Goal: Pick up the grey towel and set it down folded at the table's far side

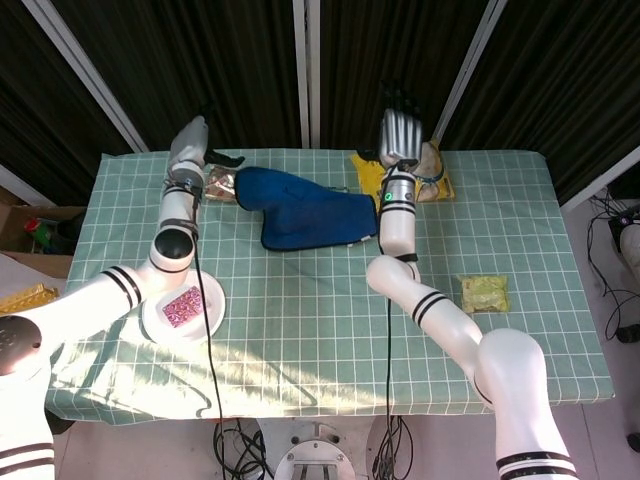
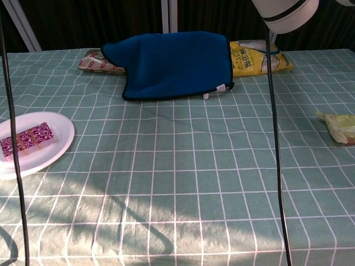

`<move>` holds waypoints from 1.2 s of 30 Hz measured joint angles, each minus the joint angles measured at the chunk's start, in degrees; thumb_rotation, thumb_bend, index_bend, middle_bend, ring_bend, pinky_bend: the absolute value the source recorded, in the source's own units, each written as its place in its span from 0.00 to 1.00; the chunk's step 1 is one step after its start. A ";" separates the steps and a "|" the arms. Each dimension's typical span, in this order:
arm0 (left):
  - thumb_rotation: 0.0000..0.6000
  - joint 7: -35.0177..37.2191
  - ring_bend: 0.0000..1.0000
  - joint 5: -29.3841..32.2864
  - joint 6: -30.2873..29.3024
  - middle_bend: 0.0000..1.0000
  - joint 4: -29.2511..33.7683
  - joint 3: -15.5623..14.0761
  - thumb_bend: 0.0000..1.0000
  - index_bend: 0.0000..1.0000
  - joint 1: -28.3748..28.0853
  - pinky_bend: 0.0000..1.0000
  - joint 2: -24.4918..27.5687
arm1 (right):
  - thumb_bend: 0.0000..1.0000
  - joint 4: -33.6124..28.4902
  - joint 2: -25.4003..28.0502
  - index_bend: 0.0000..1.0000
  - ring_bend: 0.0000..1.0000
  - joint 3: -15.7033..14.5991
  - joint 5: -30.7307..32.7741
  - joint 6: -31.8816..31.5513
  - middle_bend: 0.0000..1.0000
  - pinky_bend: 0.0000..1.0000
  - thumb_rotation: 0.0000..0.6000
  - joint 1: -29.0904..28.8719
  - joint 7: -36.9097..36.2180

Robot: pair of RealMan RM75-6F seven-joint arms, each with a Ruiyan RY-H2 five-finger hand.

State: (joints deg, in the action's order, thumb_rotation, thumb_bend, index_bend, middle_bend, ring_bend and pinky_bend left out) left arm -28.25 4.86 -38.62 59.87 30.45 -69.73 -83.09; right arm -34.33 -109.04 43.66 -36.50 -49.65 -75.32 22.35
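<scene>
Towel, though the task calls it grey, looks deep blue with a dark edge, and it lies doubled over at the far side of the tabletop, the biggest thing on the green checked cloth. Its left end humps up toward my left hand, and the rest spreads flat toward my right. It reads as set down where the task wants it, so I judge the placing nearly complete.

My right hand is raised above the far edge, fingers straight and apart, grasping nothing; held high like that it stays clear of the fold. My left hand is up at the far left corner, next to the towel's raised end. Dark fingers reach toward the cloth, but they are spread open and have let go.

Behind the towel's right end lies a yellow snack bag, partly hidden by my right wrist. A white plate carrying a patterned pink bar sits near my left forearm. A brown packet touches the towel's left end, and a small green packet lies well apart on the right.
</scene>
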 measured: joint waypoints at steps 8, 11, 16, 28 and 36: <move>1.00 0.53 0.02 2.27 0.93 0.00 2.16 -0.69 0.00 0.00 -0.80 0.08 1.79 | 0.14 -12.51 5.99 0.00 0.00 -1.06 0.94 -3.49 0.00 0.00 1.00 5.15 2.05; 0.90 2.70 0.02 0.52 -0.26 0.00 4.69 0.09 0.00 0.00 -0.20 0.08 2.97 | 0.14 -18.18 8.38 0.00 0.00 -1.72 0.51 -5.08 0.00 0.00 1.00 7.67 1.70; 0.46 8.83 0.02 -9.05 -4.64 0.00 13.76 2.03 0.10 0.00 3.90 0.10 6.29 | 0.15 -31.72 13.84 0.00 0.00 -3.77 -1.83 -8.75 0.00 0.00 1.00 14.29 0.14; 0.49 12.58 0.02 -64.83 -30.07 0.01 42.71 -12.37 0.11 0.00 32.30 0.12 17.41 | 0.18 -75.82 39.30 0.00 0.00 -26.12 -27.21 -26.56 0.00 0.00 1.00 49.51 -3.33; 0.49 11.93 0.02 -86.89 -52.40 0.01 44.56 -35.71 0.11 0.00 59.73 0.12 15.70 | 0.18 -71.99 42.34 0.00 0.00 -46.77 -46.85 -46.33 0.00 0.00 1.00 72.64 -9.55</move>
State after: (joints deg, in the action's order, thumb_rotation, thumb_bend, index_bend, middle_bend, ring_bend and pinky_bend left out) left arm -16.32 -82.03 -91.02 104.43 -5.25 -10.00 -67.39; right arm -106.32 -66.69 -3.11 -83.34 -95.98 -2.68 12.80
